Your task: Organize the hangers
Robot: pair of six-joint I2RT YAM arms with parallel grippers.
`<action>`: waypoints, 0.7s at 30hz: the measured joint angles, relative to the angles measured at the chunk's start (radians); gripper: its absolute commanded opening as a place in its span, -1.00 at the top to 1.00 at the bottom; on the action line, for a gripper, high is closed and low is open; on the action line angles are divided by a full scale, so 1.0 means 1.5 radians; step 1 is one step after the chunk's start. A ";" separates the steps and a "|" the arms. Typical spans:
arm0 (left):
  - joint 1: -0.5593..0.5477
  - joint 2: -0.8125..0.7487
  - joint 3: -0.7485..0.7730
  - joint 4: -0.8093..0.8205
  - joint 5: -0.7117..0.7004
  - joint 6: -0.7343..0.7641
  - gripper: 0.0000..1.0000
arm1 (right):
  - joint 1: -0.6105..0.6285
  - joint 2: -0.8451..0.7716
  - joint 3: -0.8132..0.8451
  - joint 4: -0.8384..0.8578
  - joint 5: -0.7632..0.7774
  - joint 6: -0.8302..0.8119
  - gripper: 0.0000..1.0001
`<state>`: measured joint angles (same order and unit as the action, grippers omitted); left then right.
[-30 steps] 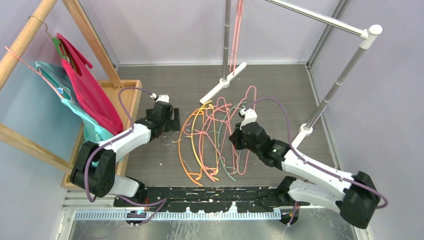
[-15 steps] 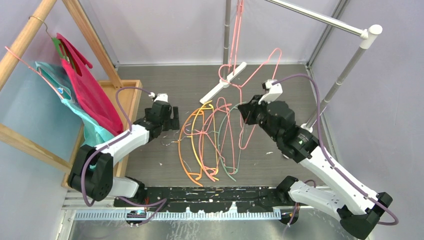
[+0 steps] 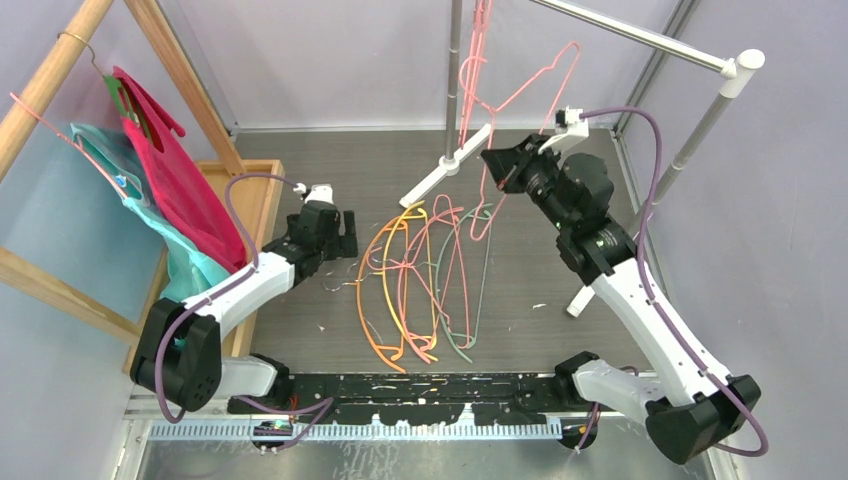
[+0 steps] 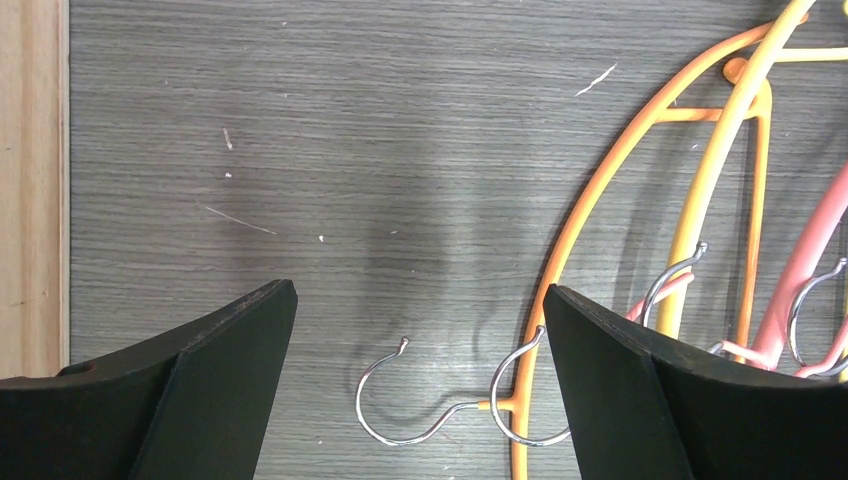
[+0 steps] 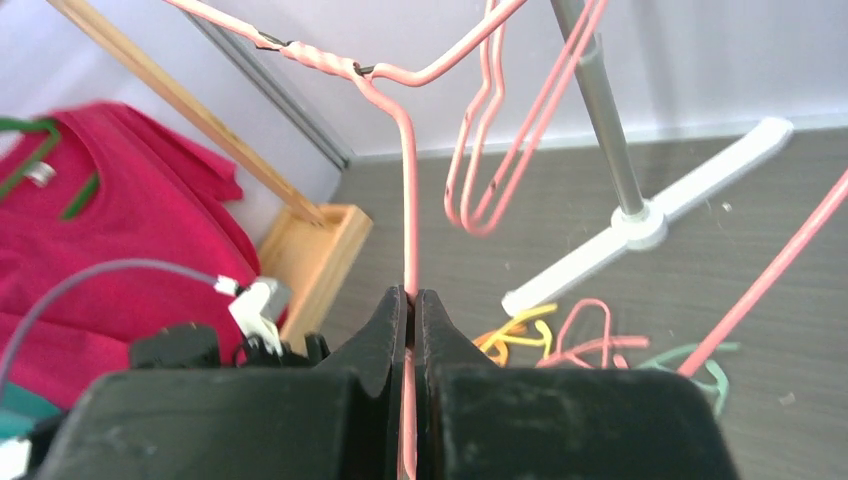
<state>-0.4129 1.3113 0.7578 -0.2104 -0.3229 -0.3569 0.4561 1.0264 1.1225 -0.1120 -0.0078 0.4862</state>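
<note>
Hangers come first: a loose heap of thin plastic hangers [image 3: 420,290] lies on the grey wood-look table [image 3: 300,310] just past your two arm bases. Pink ones are mixed with orange ones, and a pale green hanger [image 3: 478,300] lies at the right edge of the heap. A bit farther on, your left claw [image 3: 335,235] sits low over the table at the left edge of the heap. Its two black fingers [image 4: 200,390] are spread wide, with nothing held between them. Look through the left wrist camera and you see small metal hooks [image 4: 435,428] lying on the table in the gap between those fingers. They belong to an orange hanger [image 4: 600,190], and a yellow hanger [image 4: 715,150] lies just beside it. The light wooden box [image 3: 262,190] is just to the left of this claw. Past the heap, your right claw [image 3: 505,168] is up high in the air. Its fingers are pressed together on the thin bar of a pink hanger [image 5: 405,170], just under the twisted neck, and the whole hanger is off the table. Behind it stands a grey metal pole with a white foot [image 3: 440,172]. More pink hangers hanging from the top [image 3: 478,40] are very close to the one you hold, but you cannot tell if they touch. Far off at the left, red and teal cloth [image 3: 170,180] hangs from a slanted wooden bar.
</note>
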 measured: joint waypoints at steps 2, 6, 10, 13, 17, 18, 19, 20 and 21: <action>0.000 -0.001 -0.002 0.000 0.000 0.000 -0.96 | -0.027 0.018 0.007 0.039 -0.028 0.017 0.98; 0.000 -0.001 -0.003 0.000 0.000 -0.001 -0.96 | -0.090 0.065 0.023 0.136 -0.095 0.069 0.98; 0.000 -0.001 -0.003 0.000 -0.002 -0.002 -0.96 | -0.141 0.125 0.036 0.242 -0.152 0.135 0.98; 0.000 -0.001 -0.003 0.000 -0.004 -0.002 -0.96 | -0.159 0.166 0.036 0.305 -0.176 0.174 0.98; 0.000 -0.001 -0.003 0.000 -0.005 -0.002 -0.96 | -0.161 0.214 0.050 0.356 -0.197 0.207 0.98; 0.000 0.000 -0.003 0.000 -0.005 -0.002 -0.96 | -0.161 0.223 0.055 0.365 -0.200 0.211 0.98; 0.000 0.000 -0.003 0.000 -0.005 -0.002 -0.96 | -0.161 0.232 0.061 0.377 -0.203 0.217 0.98; 0.000 0.001 -0.003 0.000 -0.005 -0.002 -0.96 | -0.161 0.240 0.065 0.387 -0.206 0.220 0.98; 0.000 0.004 -0.003 0.000 -0.007 -0.002 -0.96 | -0.161 0.245 0.068 0.396 -0.209 0.222 0.98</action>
<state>-0.4129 1.3170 0.7540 -0.2104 -0.3328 -0.3592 0.2142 1.3937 1.2247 0.4828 -0.3210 0.8196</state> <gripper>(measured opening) 0.979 0.055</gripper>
